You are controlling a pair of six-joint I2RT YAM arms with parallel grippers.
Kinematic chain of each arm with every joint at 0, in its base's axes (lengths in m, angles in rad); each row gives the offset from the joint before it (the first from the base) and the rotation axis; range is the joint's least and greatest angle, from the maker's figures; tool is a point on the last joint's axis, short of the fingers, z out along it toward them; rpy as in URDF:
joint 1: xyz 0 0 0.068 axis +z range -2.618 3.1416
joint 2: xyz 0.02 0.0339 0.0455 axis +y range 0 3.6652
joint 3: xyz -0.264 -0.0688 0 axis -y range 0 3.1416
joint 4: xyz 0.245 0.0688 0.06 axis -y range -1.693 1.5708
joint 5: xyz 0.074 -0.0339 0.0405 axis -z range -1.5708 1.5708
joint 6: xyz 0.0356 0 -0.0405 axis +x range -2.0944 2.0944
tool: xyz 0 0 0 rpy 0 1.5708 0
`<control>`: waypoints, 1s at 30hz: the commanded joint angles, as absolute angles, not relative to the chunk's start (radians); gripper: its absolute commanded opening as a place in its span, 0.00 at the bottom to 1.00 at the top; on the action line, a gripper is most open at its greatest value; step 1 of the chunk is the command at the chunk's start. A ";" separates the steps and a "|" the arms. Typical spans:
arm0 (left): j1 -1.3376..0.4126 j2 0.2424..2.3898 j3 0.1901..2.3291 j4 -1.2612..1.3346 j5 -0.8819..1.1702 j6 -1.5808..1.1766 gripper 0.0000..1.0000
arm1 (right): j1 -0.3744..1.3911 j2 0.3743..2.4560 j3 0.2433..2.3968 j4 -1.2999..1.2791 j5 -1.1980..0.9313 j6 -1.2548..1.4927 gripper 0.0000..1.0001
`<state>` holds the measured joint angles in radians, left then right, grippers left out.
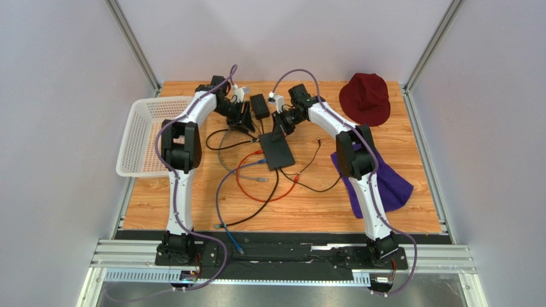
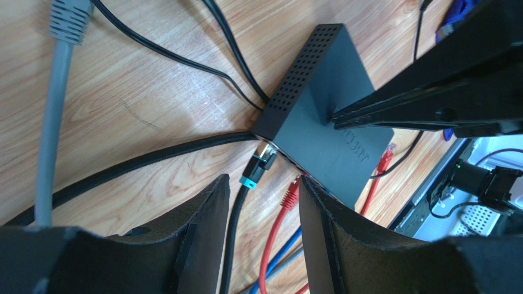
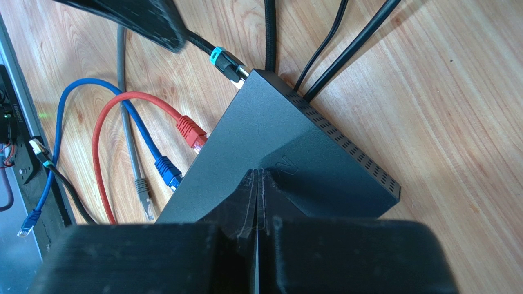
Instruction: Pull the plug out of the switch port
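1. Wood-grain tabletop (image 1: 192, 204) carries the flat black switch (image 1: 277, 152) mid-table, nearer the far edge, amid loose cables.
2. Right gripper (image 3: 258, 174) has its fingers pressed together, tips bearing down on the switch's top.
3. Left gripper (image 2: 263, 187) is part open, one finger either side of the black cable, gripping nothing.
4. Teal-banded plug (image 2: 256, 164) sits seated in the switch port (image 2: 281, 157) at the box's corner.
5. Risk: the red plug (image 2: 290, 195) lies just beside it, so a careless close could catch that instead. Pulling against an unpressed latch could drag the switch from under the right fingers.
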<state>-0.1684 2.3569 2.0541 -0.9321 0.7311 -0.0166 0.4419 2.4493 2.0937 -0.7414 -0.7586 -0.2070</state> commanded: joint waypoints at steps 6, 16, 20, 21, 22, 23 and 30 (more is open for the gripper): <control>-0.166 2.381 2.026 -0.940 0.799 -0.011 0.54 | 0.446 2.525 2.088 -0.785 -0.650 -0.233 0.00; -0.166 2.414 2.051 -0.957 0.867 -0.002 0.54 | 0.448 2.536 2.109 -0.801 -0.647 -0.233 0.00; -0.166 2.430 2.057 -0.965 0.876 0.025 0.54 | 0.445 2.539 2.112 -0.802 -0.644 -0.232 0.00; -0.166 2.431 2.059 -0.966 0.876 0.025 0.53 | 0.448 2.539 2.114 -0.802 -0.644 -0.230 0.00; -0.167 2.433 2.057 -0.968 0.877 0.028 0.53 | 0.448 2.540 2.114 -0.802 -0.643 -0.230 0.00; -0.167 2.436 2.057 -0.966 0.877 0.031 0.53 | 0.448 2.540 2.114 -0.802 -0.641 -0.230 0.00; -0.179 2.456 2.071 -0.980 0.871 0.048 0.50 | 0.448 2.542 2.117 -0.802 -0.637 -0.229 0.00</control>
<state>-0.1707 2.4424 2.0251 -0.9630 0.8410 0.0109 0.4419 2.4664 2.1246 -0.7673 -0.7601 -0.2062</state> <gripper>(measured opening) 0.513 0.005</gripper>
